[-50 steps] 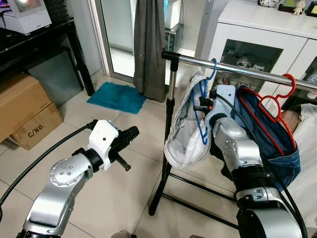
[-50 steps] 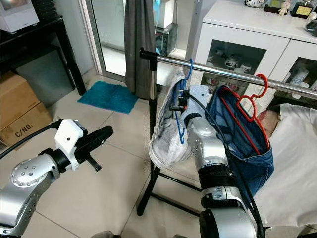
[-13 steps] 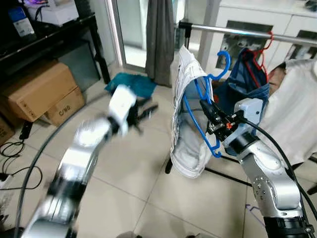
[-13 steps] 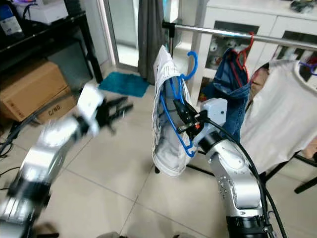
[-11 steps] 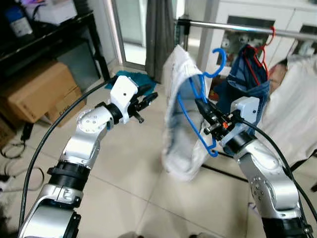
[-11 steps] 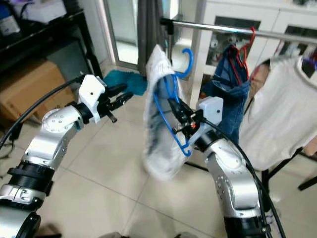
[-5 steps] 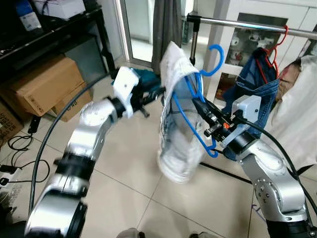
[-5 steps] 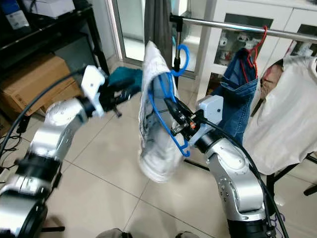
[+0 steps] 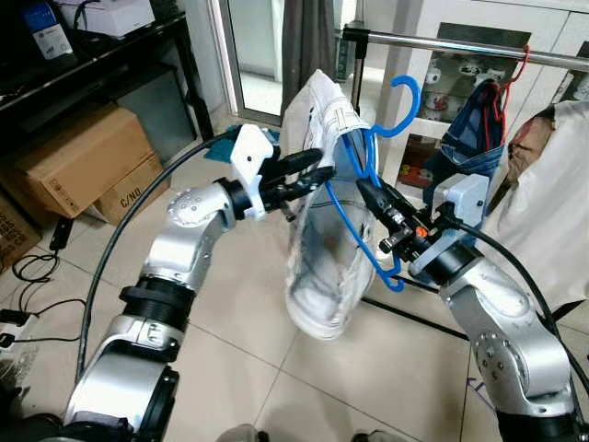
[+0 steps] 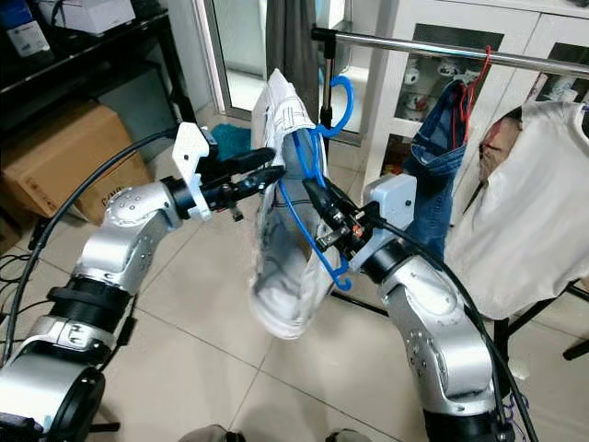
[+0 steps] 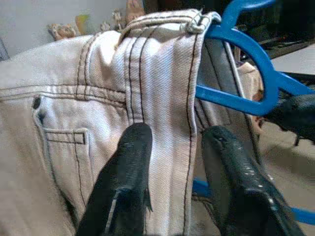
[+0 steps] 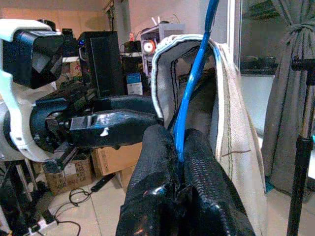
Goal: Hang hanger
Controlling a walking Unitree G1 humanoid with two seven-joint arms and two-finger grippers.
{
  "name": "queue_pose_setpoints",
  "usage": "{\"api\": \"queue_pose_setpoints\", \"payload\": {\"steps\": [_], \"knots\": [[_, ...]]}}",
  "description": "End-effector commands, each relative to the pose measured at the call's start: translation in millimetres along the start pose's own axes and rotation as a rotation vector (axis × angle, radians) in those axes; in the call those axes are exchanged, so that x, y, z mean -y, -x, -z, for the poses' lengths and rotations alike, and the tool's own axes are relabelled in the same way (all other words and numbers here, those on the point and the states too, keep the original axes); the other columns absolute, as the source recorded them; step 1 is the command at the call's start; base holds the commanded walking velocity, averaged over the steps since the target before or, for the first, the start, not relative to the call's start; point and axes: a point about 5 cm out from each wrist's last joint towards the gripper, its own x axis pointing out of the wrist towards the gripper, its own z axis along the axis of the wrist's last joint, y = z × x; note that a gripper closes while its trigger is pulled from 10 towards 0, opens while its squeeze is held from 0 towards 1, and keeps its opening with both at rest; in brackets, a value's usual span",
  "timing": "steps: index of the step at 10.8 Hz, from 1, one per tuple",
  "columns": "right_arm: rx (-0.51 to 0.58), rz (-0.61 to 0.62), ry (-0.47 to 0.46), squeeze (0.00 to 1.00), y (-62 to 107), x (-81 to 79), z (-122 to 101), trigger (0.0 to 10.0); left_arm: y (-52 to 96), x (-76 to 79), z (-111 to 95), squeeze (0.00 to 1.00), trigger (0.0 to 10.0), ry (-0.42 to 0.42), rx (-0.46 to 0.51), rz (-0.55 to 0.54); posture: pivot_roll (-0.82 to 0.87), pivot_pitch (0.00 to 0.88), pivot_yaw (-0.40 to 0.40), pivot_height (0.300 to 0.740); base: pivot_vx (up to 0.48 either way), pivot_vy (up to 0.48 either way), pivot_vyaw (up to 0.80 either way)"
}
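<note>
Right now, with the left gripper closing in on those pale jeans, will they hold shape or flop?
Probably flop: the pale jeans sag in folds off the blue hanger pinched by the right gripper. The left gripper straddles a stitched seam, likely stiffer and easier to pinch.

Blue hanger (image 10: 317, 198) (pale jeans (image 10: 276, 249)) in right hand (image 10: 324, 221)

1. Cardboard boxes (image 9: 74, 161) sit on the tiled floor under a black table (image 9: 110, 64).
2. A grey curtain (image 9: 308, 41) hangs by the glass door.
3. A white cabinet (image 9: 552, 37) stands behind.
</note>
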Motion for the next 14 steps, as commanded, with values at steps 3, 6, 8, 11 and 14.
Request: {"api": "queue_pose_setpoints", "payload": {"steps": [3, 6, 8, 11, 14], "knots": [[0.069, -0.05, 0.017, 0.0, -3.9, -11.3, -15.1, 0.0, -3.5, -17.5, -14.0, 1.0, 10.0, -0.175, 0.013, -0.145, -0.1, 0.0, 0.073, 0.74, 0.0, 0.0, 0.0], [0.076, -0.06, 0.015, 0.0, -5.7, -12.9, -17.6, 0.0, -11.4, -23.4, -9.2, 0.0, 9.2, -0.197, -0.032, -0.181, -0.1, 0.0, 0.066, 0.74, 0.0, 0.0, 0.0], [0.079, -0.062, 0.014, 0.0, -5.2, -14.6, -18.3, 0.0, -17.3, -25.5, -7.9, 0.0, 0.0, -0.196, -0.03, -0.201, -0.11, 0.0, 0.074, 0.74, 0.0, 0.0, 0.0], [0.067, -0.055, 0.009, 0.0, -2.9, -15.9, -16.0, 0.0, -20.0, -31.5, -14.7, 0.0, 0.0, -0.182, 0.026, -0.256, -0.11, 0.0, 0.078, 0.74, 0.0, 0.0, 0.0], [0.057, -0.057, 0.007, 0.0, -2.6, -16.5, -13.7, 0.0, -16.3, -41.9, -18.7, 0.0, 0.0, -0.152, 0.054, -0.364, -0.1, 0.0, 0.072, 0.74, 0.0, 0.0, 0.0]]}}
